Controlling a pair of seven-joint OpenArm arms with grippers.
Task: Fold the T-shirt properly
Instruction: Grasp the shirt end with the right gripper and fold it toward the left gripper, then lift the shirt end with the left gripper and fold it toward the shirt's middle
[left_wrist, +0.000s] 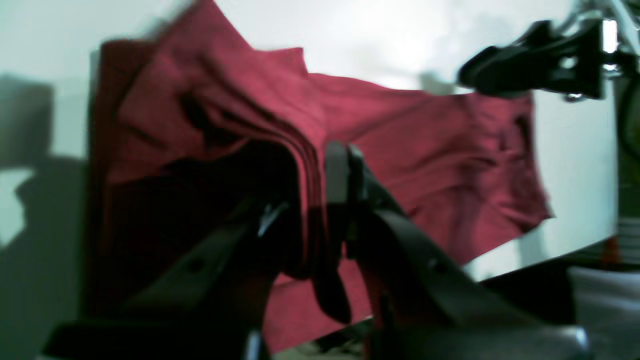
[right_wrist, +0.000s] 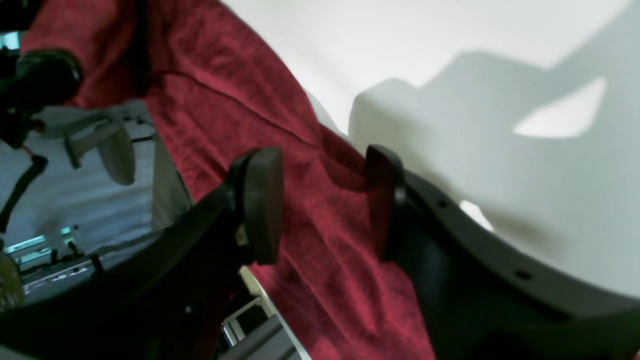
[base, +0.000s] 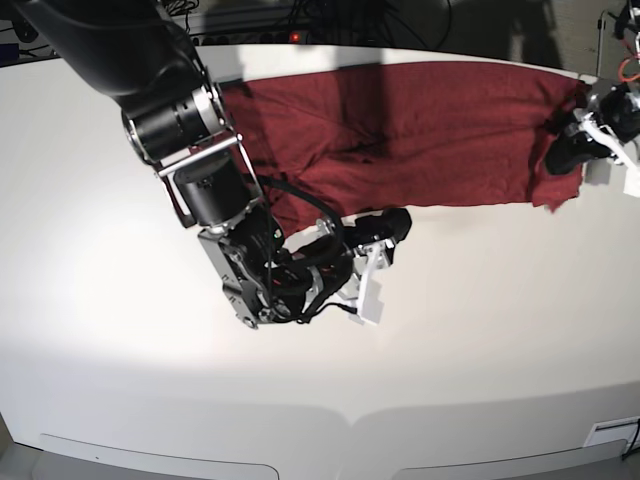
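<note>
While the T-shirt (base: 420, 125) lies half-folded on the tabletop (base: 480, 330), the left end effector (left_wrist: 320, 200) pinches its layers and the right end effector (right_wrist: 320, 205) gapes wide, leaving further folds.

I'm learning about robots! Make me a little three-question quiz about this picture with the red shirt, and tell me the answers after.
1. True or false: the T-shirt is already folded into a small neat square.
2. Which gripper is pinching the cloth right now?
A. the left gripper
B. the right gripper
C. neither one
3. Fill in the missing word: the shirt lies on a ____ table.

Key:
1. False. It lies spread in a long band across the far side of the table.
2. A. Its jaws are shut on a bunched edge of the shirt, while the right gripper's jaws stand wide apart over the cloth.
3. white
</note>
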